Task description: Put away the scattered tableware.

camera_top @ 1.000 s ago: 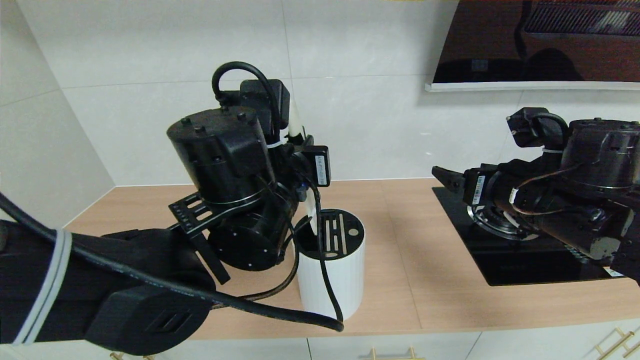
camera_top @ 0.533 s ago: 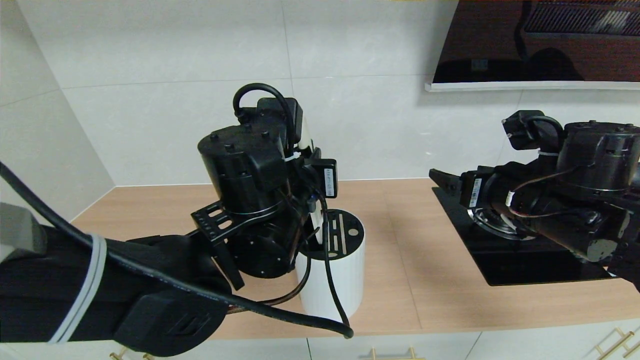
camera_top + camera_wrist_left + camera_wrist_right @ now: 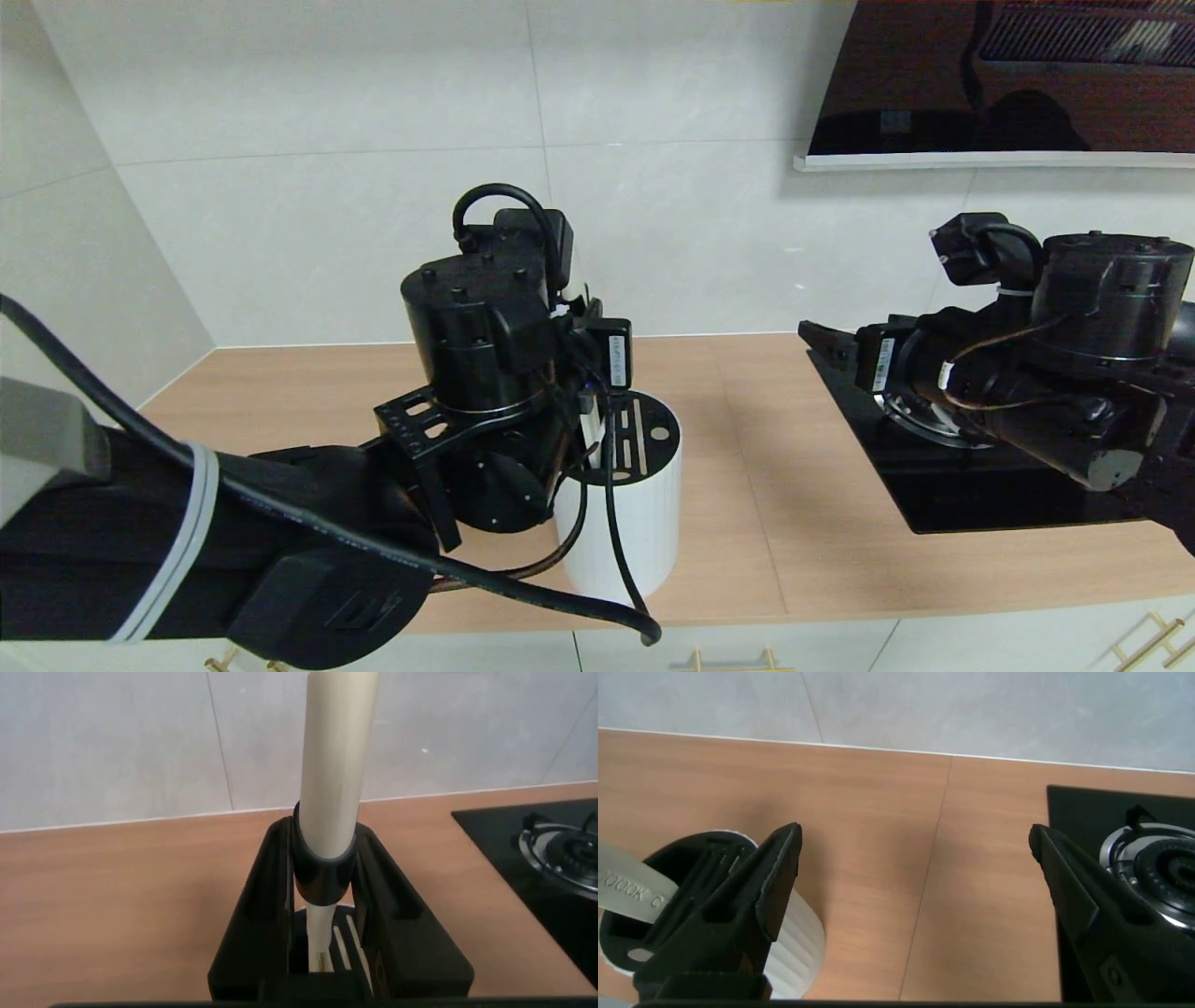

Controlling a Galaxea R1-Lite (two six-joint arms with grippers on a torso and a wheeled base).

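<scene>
A cream-handled knife (image 3: pixel 334 756) with a black collar stands upright between the fingers of my left gripper (image 3: pixel 324 840), which is shut on it. Its thin blade (image 3: pixel 320 938) points down into a slot of the white round holder (image 3: pixel 621 509) with a black slotted top (image 3: pixel 637 437). In the head view my left gripper (image 3: pixel 588 415) sits right over the holder's left side, mostly hidden behind the wrist. My right gripper (image 3: pixel 915 859) hangs open with nothing in it above the counter, right of the holder (image 3: pixel 799 943); its tip (image 3: pixel 826 341) is near the stove's corner.
A black gas stove (image 3: pixel 934 476) lies on the right of the wooden counter (image 3: pixel 747 523), with a burner (image 3: pixel 1158 859) at its far-left. A tiled wall stands behind and a dark range hood (image 3: pixel 1008 84) hangs at the upper right. Bare counter lies left of the holder.
My left arm has moved right and down, lowering the knife over the holder's top. The right arm has barely moved.
</scene>
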